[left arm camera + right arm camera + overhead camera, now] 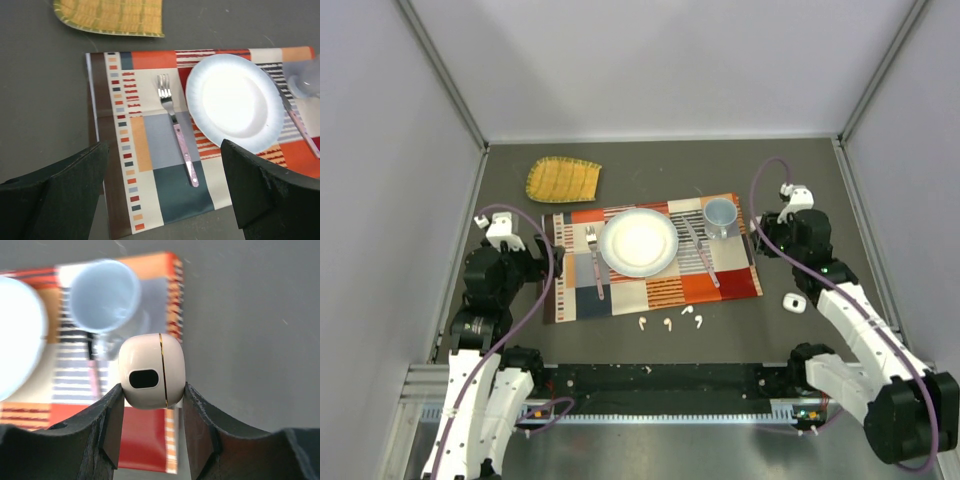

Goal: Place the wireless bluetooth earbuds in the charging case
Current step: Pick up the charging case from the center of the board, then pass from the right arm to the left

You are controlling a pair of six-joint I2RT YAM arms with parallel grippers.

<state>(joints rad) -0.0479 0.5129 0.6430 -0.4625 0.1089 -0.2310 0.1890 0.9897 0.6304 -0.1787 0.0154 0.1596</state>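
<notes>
Several tiny white earbuds (667, 323) lie in a loose row on the dark table just in front of the placemat's near edge. My right gripper (151, 390) is shut on a rounded white charging case (150, 370), closed, with a dark oval on its face, held above the placemat's right edge. In the top view this gripper (761, 247) hides part of the held case. A second small white case-like object (793, 301) lies on the table beside the right arm. My left gripper (164, 147) is open and empty above the placemat's left part; it also shows in the top view (548, 262).
A striped and checked placemat (580, 300) carries a white plate (638, 241), a fork (595, 262), a knife (700, 255) and a pale blue cup (721, 215). A yellow woven dish (563, 179) lies behind it. Grey walls enclose the table.
</notes>
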